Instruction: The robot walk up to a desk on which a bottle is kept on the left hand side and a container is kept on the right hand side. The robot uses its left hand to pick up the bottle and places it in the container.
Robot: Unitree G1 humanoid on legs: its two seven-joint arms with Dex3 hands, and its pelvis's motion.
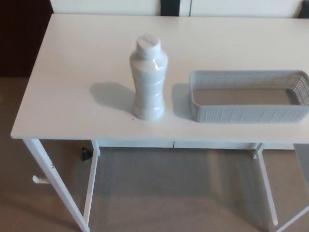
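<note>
A white bottle (148,79) is seen upright on the white tabletop (72,72), just beside the grey mesh container (248,113), at its 9 o'clock. Neither hand is shown, so nothing can be told of the fingers.

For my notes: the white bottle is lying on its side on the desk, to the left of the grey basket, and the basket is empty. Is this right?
Not quite. The head view shows the white bottle standing upright on the desk, not on its side. It is left of the grey basket, which is empty.
</note>
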